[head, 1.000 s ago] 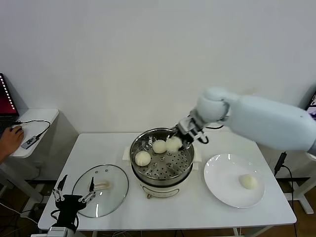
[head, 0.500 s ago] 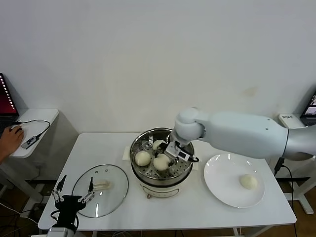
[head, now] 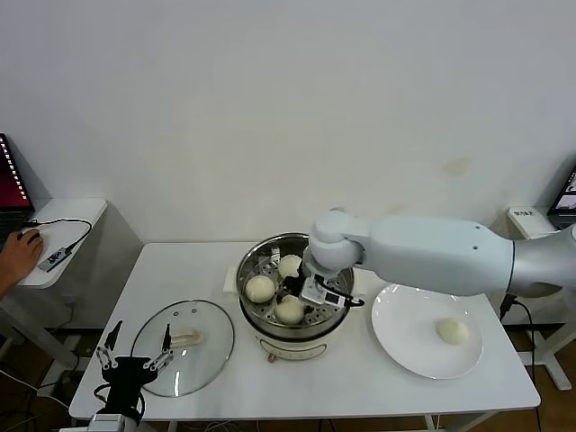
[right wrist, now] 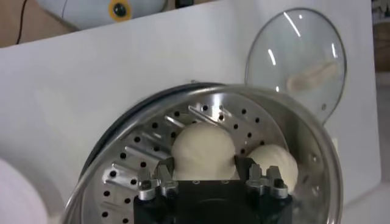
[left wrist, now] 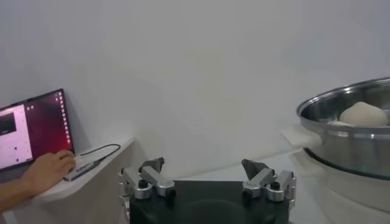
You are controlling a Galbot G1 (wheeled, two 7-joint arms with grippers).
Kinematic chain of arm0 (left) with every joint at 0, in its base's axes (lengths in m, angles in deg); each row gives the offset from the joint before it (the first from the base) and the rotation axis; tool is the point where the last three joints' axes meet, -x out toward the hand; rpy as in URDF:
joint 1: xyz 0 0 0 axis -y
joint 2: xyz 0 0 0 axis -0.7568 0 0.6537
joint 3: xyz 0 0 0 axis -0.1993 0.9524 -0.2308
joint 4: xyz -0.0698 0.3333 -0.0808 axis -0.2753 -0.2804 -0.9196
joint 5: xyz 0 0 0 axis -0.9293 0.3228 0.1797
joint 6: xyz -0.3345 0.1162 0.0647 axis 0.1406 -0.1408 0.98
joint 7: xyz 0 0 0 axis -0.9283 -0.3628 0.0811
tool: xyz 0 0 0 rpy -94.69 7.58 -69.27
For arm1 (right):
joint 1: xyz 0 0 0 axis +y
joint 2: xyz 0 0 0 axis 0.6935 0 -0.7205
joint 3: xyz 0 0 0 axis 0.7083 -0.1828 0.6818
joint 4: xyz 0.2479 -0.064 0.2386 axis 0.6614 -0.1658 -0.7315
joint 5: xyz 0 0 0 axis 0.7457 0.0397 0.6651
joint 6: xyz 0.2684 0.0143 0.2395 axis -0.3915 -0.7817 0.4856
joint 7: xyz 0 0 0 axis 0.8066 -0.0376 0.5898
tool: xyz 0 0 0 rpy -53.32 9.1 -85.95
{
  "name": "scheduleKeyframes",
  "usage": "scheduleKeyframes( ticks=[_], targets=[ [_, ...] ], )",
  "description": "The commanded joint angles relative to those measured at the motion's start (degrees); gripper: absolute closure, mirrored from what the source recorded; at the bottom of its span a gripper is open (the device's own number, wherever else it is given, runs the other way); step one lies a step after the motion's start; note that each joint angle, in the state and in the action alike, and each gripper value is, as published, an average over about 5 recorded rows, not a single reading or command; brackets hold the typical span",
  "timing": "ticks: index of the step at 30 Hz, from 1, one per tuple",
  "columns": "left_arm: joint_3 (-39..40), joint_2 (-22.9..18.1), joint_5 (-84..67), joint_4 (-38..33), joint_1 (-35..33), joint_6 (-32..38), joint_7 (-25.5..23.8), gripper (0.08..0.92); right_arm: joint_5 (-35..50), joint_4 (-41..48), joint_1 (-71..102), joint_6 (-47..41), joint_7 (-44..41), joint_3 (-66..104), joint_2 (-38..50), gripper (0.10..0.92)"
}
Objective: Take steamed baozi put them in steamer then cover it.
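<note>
From my head, my right gripper [head: 295, 297] sits low inside the steamer [head: 294, 335], opening around a bun [head: 290, 310] near the front of the tray beside two other buns [head: 260, 288], while the last bun [head: 452, 330] waits on the plate [head: 396, 346] and the lid [head: 183, 346] lies on the surface [head: 360, 387]. My left wrist shows my left gripper [left wrist: 207, 182] parked with jaws spread, beside the pot. My right wrist shows the bun [right wrist: 203, 151] between my fingers, close to its neighbour [right wrist: 275, 164]; lifting carelessly could drag or dent either.

White table [head: 360, 378] w/ white plate [head: 405, 346] on right side. Small side desk [head: 63, 225] at left: laptop [left wrist: 30, 131], cable [head: 67, 225], person's hand [head: 16, 252].
</note>
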Motion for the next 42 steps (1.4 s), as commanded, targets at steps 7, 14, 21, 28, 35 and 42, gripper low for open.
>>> scheduleKeyframes(
  ticks=[7,14,21,28,35,42],
  targets=[
    [-0.01,0.29,0.03,-0.27,0.06,-0.02,0.00,0.177,-0.47,-0.62,-2.56,1.06,-0.24,1.98,3.08,0.211],
    [-0.38,1.22,-0.02,-0.30,0.36,0.00,-0.09,0.177,2.00,2.22,-3.43,-3.30,-0.34,8.45,9.61,0.203],
    [-0.10,2.14,0.06,-0.16,1.00,-0.09,-0.87,0.177,7.95,4.64,-3.71,-14.00,-3.04,11.78,18.82,0.203],
    [1.08,3.14,0.04,-0.15,1.65,-0.20,-1.13,0.177,14.41,0.54,1.07,-22.76,-3.51,14.44,32.87,0.203],
    [2.70,3.72,0.38,-0.03,2.12,-0.29,-1.18,0.177,10.31,-1.13,12.14,-22.15,-3.52,19.93,41.36,0.203],
    [3.46,3.99,1.05,-0.21,1.94,-0.51,-1.44,0.177,3.55,-0.75,35.32,-21.03,-2.96,37.31,45.55,0.203]
  ],
)
